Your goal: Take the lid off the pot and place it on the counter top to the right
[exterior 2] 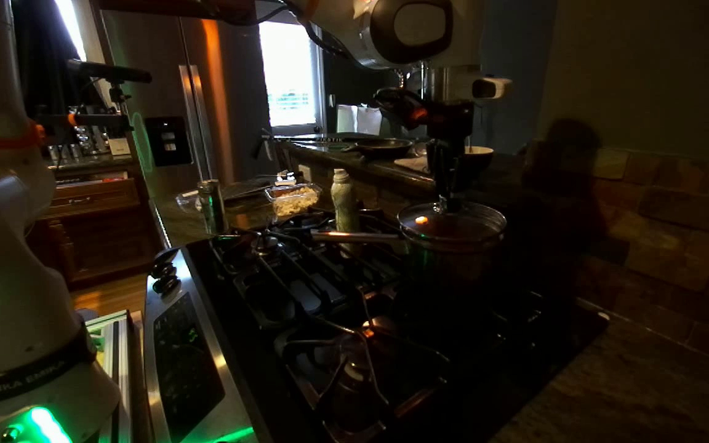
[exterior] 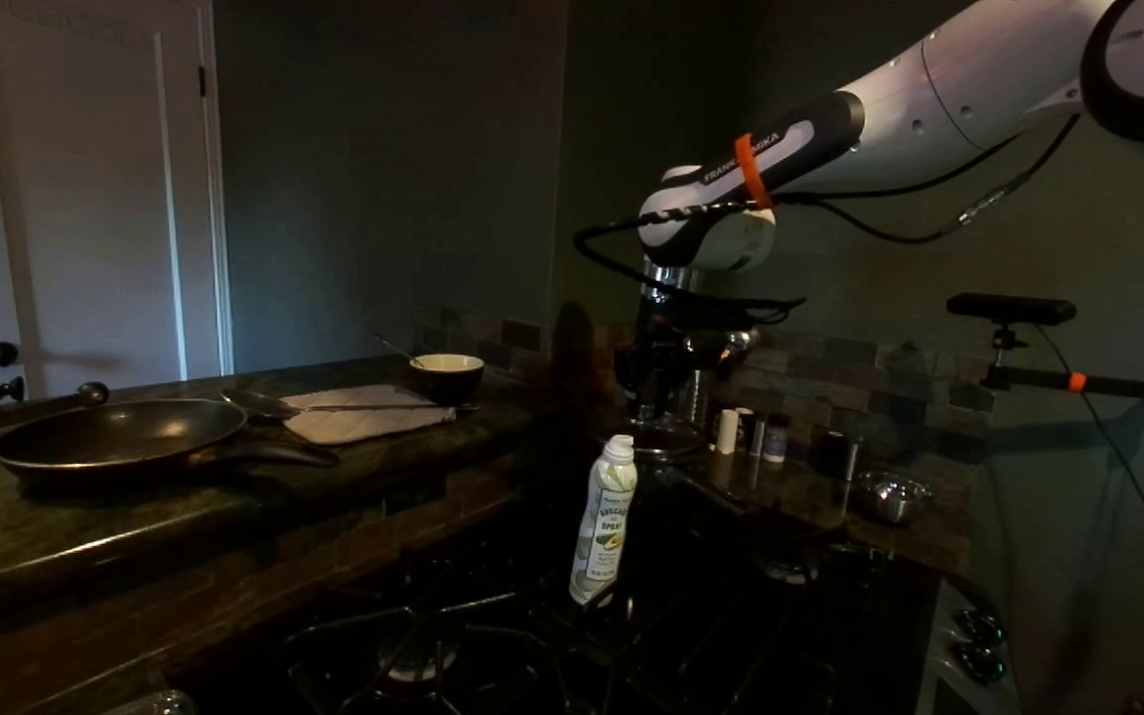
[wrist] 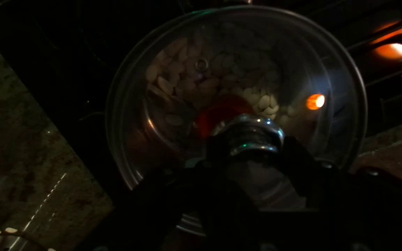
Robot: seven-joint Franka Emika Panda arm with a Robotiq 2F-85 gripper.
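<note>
The glass lid [exterior 2: 480, 220] with a metal rim sits on the dark pot [exterior 2: 447, 271] on the stove. In the wrist view the lid [wrist: 295, 66] shows pale bean-like pieces through its glass. My gripper [exterior 2: 444, 197] points straight down at the lid's middle. In the wrist view my gripper's fingers [wrist: 250, 146] touch both sides of the shiny round knob [wrist: 248, 134] and are shut on it. The lid looks level; I see no gap above the pot. The counter top [exterior: 66, 536], dark and mottled, runs along the left in an exterior view, and also shows in an exterior view [exterior 2: 391, 171].
A spray bottle [exterior: 604, 526] stands on the stove near the pot's handle [exterior 2: 354, 236]. A frying pan [exterior: 125, 437], a cloth [exterior: 373, 422] and a bowl [exterior: 448, 377] are on the counter top. Spice jars [exterior: 751, 435] and a metal bowl [exterior: 895, 497] stand by the wall.
</note>
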